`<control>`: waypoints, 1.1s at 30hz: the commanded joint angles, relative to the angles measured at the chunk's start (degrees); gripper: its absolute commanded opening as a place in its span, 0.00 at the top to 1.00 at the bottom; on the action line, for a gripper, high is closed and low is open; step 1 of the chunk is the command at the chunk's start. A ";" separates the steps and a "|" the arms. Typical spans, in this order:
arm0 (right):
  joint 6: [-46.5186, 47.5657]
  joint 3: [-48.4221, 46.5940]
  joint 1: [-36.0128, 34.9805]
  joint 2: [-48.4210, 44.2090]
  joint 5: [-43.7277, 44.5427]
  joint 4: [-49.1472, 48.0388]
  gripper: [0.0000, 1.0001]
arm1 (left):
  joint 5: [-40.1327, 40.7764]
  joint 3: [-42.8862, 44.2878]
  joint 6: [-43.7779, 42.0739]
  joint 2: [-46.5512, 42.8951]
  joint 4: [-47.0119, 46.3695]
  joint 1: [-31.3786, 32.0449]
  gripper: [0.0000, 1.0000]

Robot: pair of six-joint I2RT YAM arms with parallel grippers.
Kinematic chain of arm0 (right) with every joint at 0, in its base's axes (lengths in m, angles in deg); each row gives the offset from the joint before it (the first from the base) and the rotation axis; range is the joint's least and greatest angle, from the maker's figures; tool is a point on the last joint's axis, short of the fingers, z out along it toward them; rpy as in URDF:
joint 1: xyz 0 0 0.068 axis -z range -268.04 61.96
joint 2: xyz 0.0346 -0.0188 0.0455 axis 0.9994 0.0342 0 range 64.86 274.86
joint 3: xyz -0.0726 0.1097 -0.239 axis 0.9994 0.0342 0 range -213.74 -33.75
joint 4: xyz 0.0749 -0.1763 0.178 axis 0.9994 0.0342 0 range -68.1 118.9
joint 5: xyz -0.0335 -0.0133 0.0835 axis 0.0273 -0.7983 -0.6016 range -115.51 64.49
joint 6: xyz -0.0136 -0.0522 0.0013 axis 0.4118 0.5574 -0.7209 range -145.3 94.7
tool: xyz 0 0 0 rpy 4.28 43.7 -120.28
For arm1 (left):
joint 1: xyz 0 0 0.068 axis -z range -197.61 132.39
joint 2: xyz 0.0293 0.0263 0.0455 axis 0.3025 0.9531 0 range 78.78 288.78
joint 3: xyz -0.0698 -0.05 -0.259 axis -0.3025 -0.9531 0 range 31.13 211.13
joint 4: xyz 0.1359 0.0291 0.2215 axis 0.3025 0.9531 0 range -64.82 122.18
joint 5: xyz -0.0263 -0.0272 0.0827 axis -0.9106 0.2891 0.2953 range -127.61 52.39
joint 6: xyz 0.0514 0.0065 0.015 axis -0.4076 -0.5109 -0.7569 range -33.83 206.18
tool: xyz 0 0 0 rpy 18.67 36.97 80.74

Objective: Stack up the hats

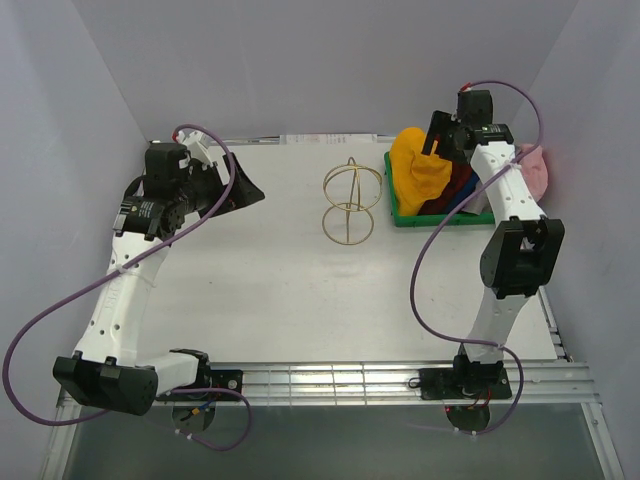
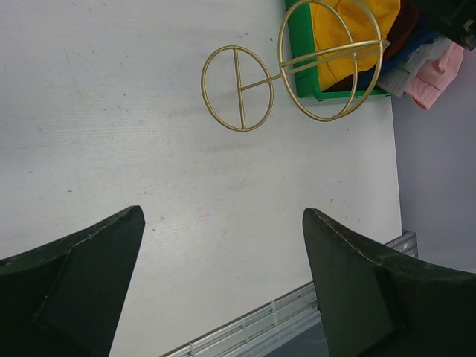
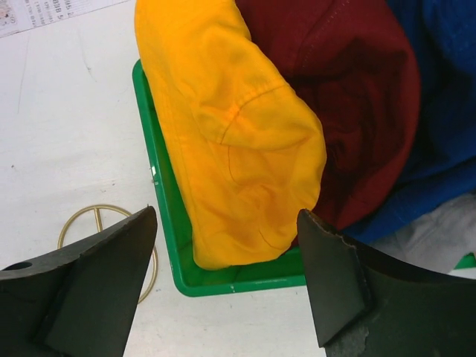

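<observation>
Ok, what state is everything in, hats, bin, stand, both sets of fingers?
yellow hat: crumpled, topmost in bin
dark red hat: in bin, partly under yellow hat
blue hat: in bin, beside dark red hat
grey hat: pile's edge, mostly hidden
pink hat: spilling past bin
green bin: overfull
gold stand: bare, no hat
left fingers: open, empty
right fingers: open, empty, above yellow hat
</observation>
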 commanded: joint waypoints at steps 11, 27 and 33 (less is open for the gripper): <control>0.92 -3.03 -2.34 6.38 -0.61 -3.71 0.25 | -1.39 -0.13 -0.29 0.40 0.39 0.15 0.02; 3.82 -7.43 -3.66 13.50 6.43 -6.95 0.26 | -0.60 -0.74 -0.12 1.63 1.19 0.15 0.02; 4.88 -7.26 -4.98 14.65 10.02 -8.36 0.25 | -0.51 -1.63 -0.03 2.59 0.39 0.15 0.02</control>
